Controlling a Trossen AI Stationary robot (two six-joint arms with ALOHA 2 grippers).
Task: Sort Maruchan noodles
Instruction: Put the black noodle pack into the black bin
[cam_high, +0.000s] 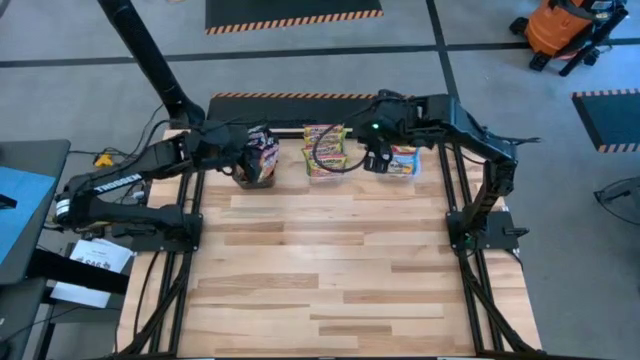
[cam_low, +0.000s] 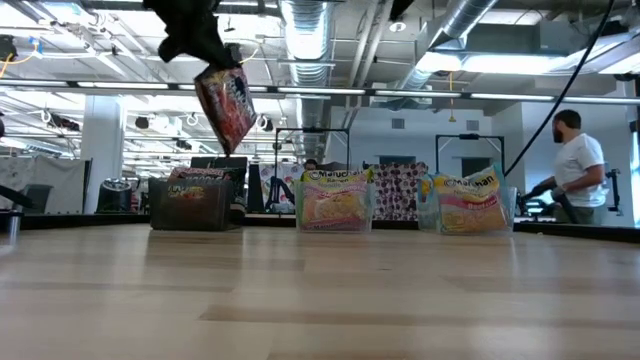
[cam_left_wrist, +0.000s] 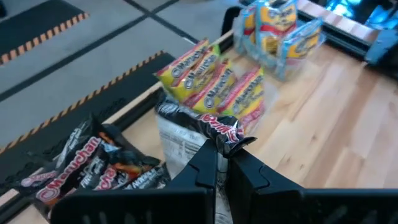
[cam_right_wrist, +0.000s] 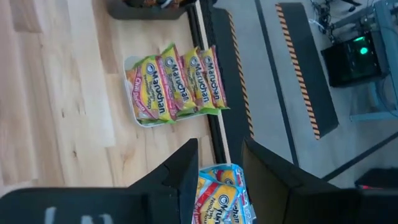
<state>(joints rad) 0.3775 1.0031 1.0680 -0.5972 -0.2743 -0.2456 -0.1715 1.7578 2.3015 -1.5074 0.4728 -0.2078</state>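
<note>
My left gripper (cam_high: 238, 152) is shut on a dark Maruchan packet (cam_low: 226, 106) that hangs above the black tub (cam_low: 190, 203) at the table's far left. Several more dark packets (cam_left_wrist: 93, 169) lie in that tub. The middle clear tub (cam_high: 325, 150) holds yellow-green packets (cam_right_wrist: 177, 87), which stand on edge in a row. My right gripper (cam_right_wrist: 219, 149) is open, its fingers standing above the light-blue packets (cam_right_wrist: 221, 196) in the far right clear tub (cam_low: 470, 205). It does not touch them. My left gripper pinches the dark packet's crimped upper end (cam_left_wrist: 225, 133) between its two fingers. The fingers come from above, slanting down. The packet hangs tilted below them, its lower end (cam_low: 232, 135) clear of the black tub.
The three tubs stand in a row along the table's far edge. The wooden tabletop (cam_high: 330, 270) lies open toward the near edge. A person (cam_low: 578, 165) stands in the room beyond the table's right side.
</note>
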